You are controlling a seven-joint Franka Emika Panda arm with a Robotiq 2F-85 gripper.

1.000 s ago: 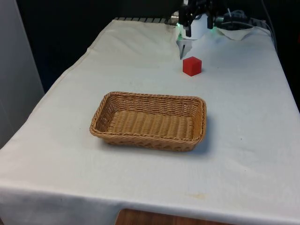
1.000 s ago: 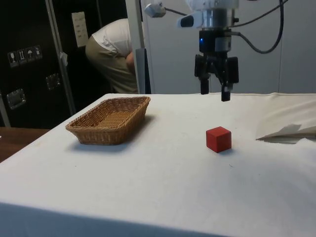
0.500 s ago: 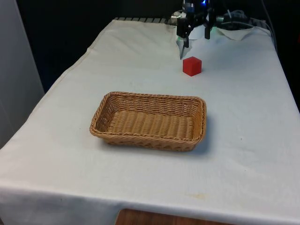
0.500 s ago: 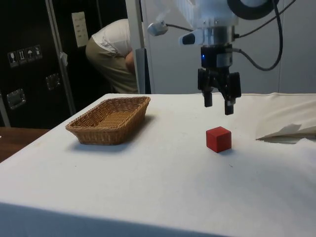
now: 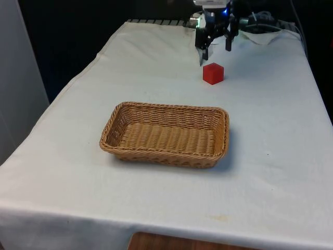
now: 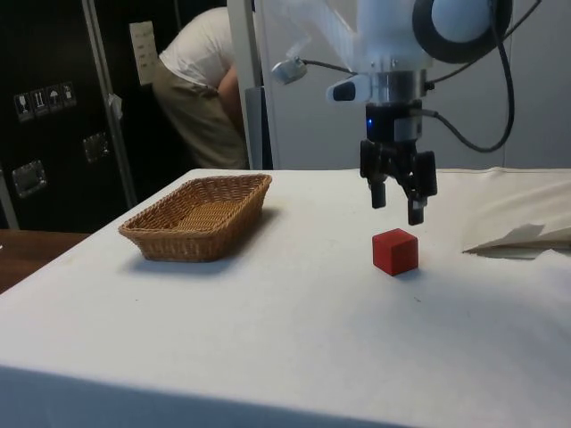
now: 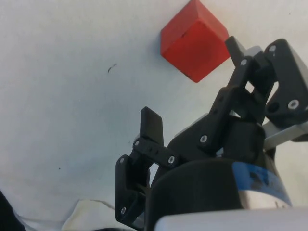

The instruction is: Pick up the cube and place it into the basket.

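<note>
A red cube [image 5: 213,73] [image 6: 394,251] [image 7: 194,40] rests on the white cloth, on the robot's side of the wicker basket [image 5: 165,134] [image 6: 200,215]. My black gripper [image 5: 215,48] [image 6: 397,203] [image 7: 190,84] hangs a little above the cube, slightly behind it towards the robot. Its fingers [image 7: 150,126] are spread open with nothing between them. The basket is empty.
A crumpled fold of white cloth [image 5: 265,35] [image 6: 526,238] lies near the robot's base. Behind the table in the side view a person [image 6: 203,80] bends over by the dark cabinets.
The gripper has come down towards the cube, staying open. The cube and basket have not moved. The person in the side view has shifted a little.
</note>
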